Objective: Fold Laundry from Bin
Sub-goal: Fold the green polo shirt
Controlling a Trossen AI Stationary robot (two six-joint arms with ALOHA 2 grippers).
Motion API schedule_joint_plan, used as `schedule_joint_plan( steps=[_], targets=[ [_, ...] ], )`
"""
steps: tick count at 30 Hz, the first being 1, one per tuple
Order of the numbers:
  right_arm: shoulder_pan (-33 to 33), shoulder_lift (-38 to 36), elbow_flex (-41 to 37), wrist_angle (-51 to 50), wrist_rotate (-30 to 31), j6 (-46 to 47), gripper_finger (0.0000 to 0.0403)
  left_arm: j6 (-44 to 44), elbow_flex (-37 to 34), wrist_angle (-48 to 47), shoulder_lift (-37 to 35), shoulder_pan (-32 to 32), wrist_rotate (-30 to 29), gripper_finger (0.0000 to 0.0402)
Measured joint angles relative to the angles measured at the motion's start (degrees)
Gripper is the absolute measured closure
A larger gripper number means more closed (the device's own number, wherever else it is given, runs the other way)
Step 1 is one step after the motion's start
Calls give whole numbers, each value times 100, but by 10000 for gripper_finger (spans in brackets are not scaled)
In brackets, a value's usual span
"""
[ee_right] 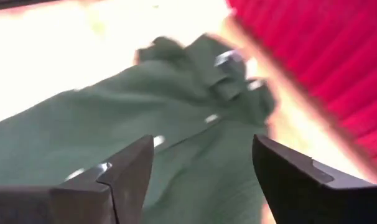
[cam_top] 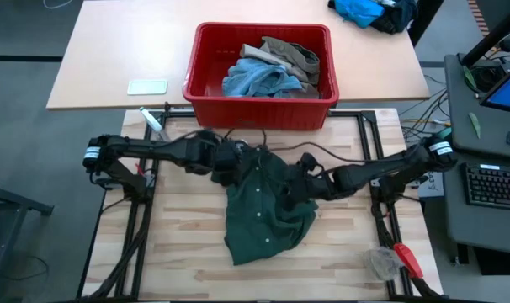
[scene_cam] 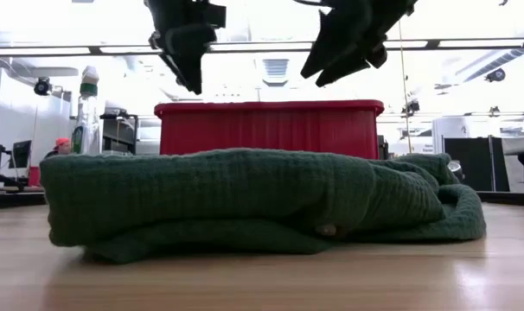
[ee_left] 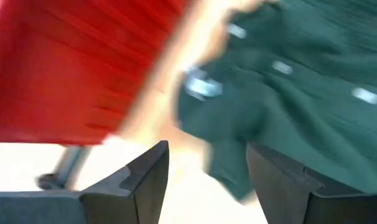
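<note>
bottle [cam_top: 151, 121] beside red bin [cam_top: 260, 108]

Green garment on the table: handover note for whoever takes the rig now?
Left gripper: open, empty, raised over the green garment's bin-side edge.
Right gripper: open, empty, raised over the same garment.
Green garment: out of the bin, lying bunched on the table in front of it, held by neither gripper.
Bin: a light blue piece and a khaki piece inside.
Done: one garment out and laid down.
Left: its fold looks unfinished; the two pieces in the bin are untouched.
</note>
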Motion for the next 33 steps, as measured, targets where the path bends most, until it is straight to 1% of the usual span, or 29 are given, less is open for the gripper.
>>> schedule_joint_plan(
  steps=[2, 4, 7, 11, 14, 17, 20, 23, 25, 29, 33],
  targets=[
    [146, 8, -97, -19, -157, 131, 138, -212, -124, 47, -4, -245, 374, 202],
    [271, 41, -223, -22, -226, 322, 135, -306, -364, 259, -4, -552, 601, 202],
    [381, 46, -535, -52, -334, 791, 131, -704, -848, 753, -4, -1003, 660, 203],
    [383, 46, -976, -170, -793, 1482, 116, -1769, -1475, 1303, -2, -1447, 696, 200],
    [372, 46, -1262, -137, -860, 1921, 99, -2462, -1886, 1754, -2, -1667, 689, 190],
    [227, 48, -1473, -125, -791, 2306, 80, -2816, -2300, 2522, -2, -1748, 588, 177],
    [-24, 72, -1588, -78, -476, 2661, 64, -2811, -2691, 3425, -2, -1730, 518, 162],
    [-281, 132, -1652, -89, -434, 2687, 54, -2776, -2913, 3936, 0, -1631, 518, 151],
    [-414, 186, -1662, -66, -430, 2685, 51, -2864, -3006, 4050, 9, -1580, 507, 145],
    [-574, 410, -1676, -51, -427, 2672, 52, -3103, -3031, 4041, 82, -1564, 188, 142],
    [-609, 739, -1679, 320, -532, 2643, 60, -3272, -3031, 4061, 242, -1565, 7, 142]
  ],
)
